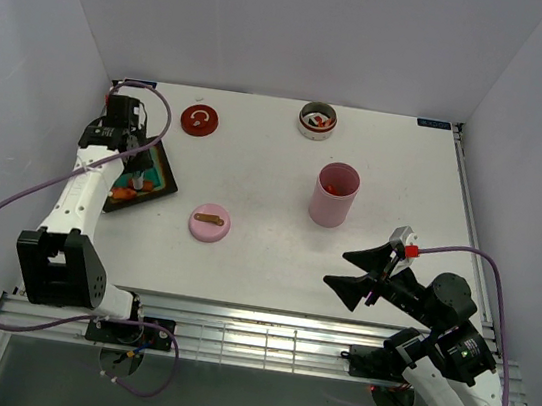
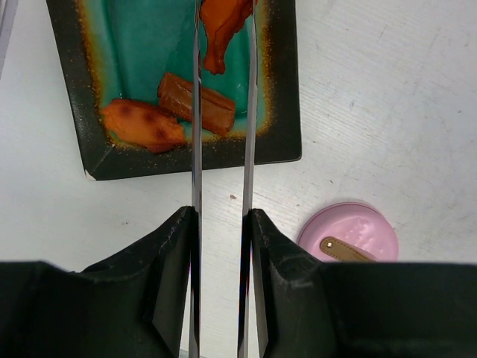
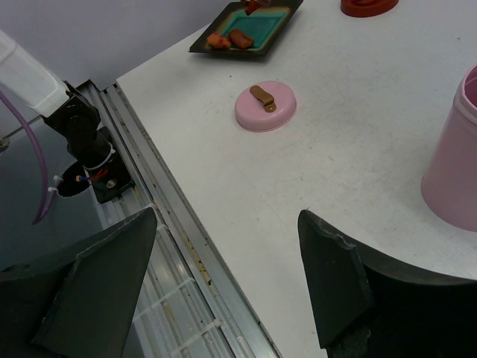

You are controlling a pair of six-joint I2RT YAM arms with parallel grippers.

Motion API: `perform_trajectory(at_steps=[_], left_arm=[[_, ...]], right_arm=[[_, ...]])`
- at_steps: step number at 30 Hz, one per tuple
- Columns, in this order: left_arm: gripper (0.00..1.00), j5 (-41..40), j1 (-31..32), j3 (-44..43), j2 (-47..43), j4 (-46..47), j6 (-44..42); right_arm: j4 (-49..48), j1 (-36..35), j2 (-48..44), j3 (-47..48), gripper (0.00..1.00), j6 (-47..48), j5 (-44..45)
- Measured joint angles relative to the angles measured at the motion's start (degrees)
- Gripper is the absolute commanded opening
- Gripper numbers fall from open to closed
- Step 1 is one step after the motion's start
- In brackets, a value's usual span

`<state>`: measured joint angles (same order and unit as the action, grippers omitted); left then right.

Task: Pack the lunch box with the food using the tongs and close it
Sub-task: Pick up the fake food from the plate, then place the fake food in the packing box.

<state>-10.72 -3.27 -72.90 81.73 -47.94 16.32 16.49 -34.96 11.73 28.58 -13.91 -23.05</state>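
Left tool [image 2: 221, 215] pinching tongs [image 2: 196, 149], arms gripping orange drumstick [image 2: 220, 30] over tray [image 2: 287, 89] at bench's [image 1: 276, 163] 9 o'clock; two more orange pieces [image 2: 141, 123] lying in tray. Right tool [image 3: 227, 216] spread wide, 5 o'clock.
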Motion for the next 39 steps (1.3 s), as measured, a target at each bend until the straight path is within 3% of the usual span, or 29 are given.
perform_trajectory(at_steps=[8,14,20,27,39], left_arm=[[0.00,5.49,1.75,-3.43,-3.69,-0.17,1.62],[0.00,7.80,13.33,-13.73,-0.87,0.28,2.64],[0.00,12.00,22.16,-27.67,9.68,5.01,3.10],[0.00,18.18,24.52,-34.97,24.00,13.29,3.21],[0.00,22.95,28.11,-36.06,36.76,29.51,0.37]], right_arm=[[0.02,0.00,0.00,0.00,0.82,0.00,0.24],[0.07,0.00,0.15,0.02,0.82,-0.02,1.92],[3.37,0.00,2.49,2.56,0.81,0.63,6.71],[4.87,0.00,1.60,3.15,0.81,0.39,11.32],[6.67,0.00,1.09,3.17,0.81,-0.68,15.98]])
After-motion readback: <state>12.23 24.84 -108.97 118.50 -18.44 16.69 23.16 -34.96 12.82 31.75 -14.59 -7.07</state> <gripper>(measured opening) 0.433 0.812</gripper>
